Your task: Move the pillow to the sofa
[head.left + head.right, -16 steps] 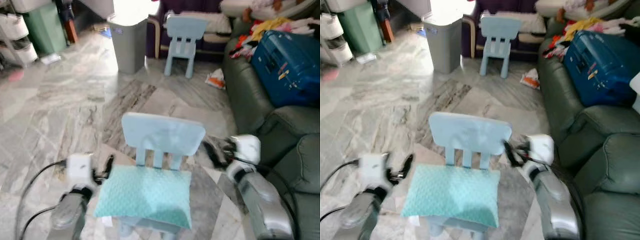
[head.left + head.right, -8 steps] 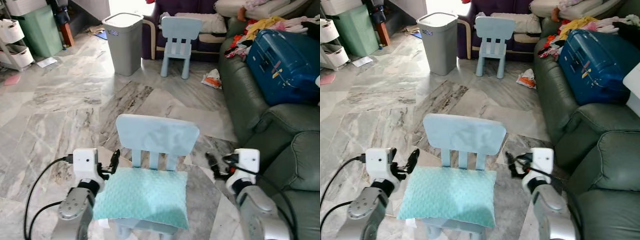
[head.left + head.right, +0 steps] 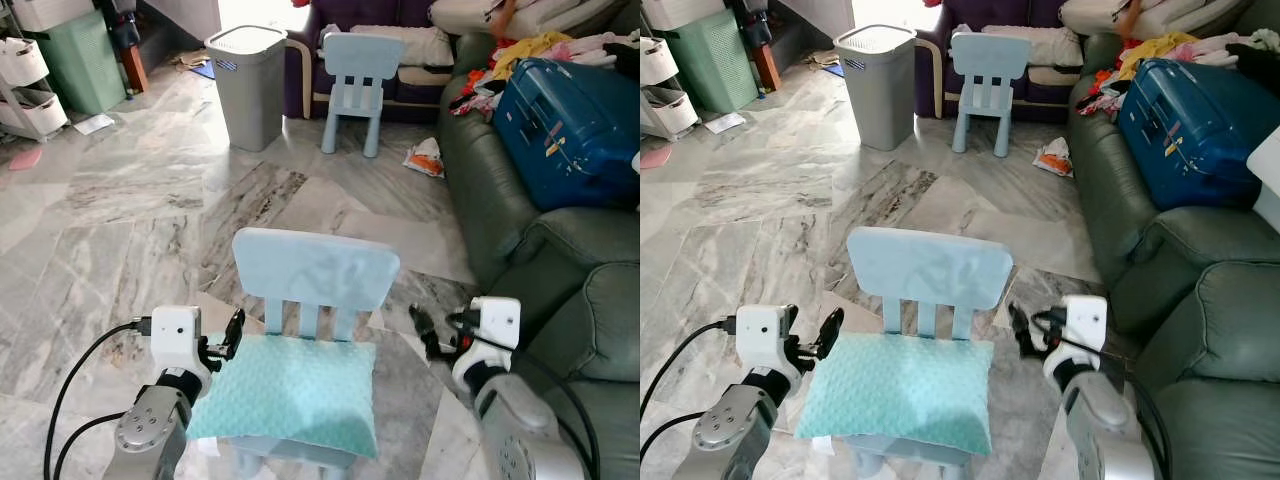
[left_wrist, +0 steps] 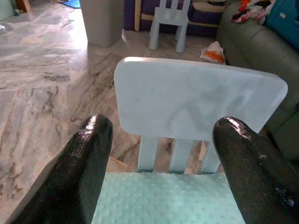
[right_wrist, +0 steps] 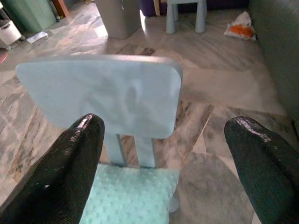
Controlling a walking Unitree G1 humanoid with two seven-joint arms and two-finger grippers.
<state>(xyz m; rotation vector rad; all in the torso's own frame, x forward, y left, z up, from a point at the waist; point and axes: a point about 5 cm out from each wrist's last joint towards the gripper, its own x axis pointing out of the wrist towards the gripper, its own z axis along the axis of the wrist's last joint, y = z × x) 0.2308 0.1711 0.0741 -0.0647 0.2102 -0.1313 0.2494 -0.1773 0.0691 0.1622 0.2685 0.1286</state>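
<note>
Pillow (image 3: pixel 285 393): teal, lying flat on the seat of the small blue chair (image 3: pixel 314 272) at lower centre of the head view, not yet lifted, so I judge the whole carry is still to do. My left gripper (image 3: pixel 232 333): fingers spread wide, nothing held, at the pillow's left edge just beside the chair back. My right gripper (image 3: pixel 428 330): fingers likewise wide apart and empty, off the chair's right side, apart from the pillow. Sofa (image 3: pixel 520 230): dark green, along the right edge of the frame; its upper cushions carry a blue suitcase (image 3: pixel 575 130) and loose clothes, the nearer cushions at lower right look bare. Open room: marble floor (image 3: pixel 130 220) to the left and beyond; a grey bin (image 3: pixel 246 85) and second blue chair (image 3: pixel 359 85) stand well apart at top centre. The gap between chair and sofa looks narrow.
</note>
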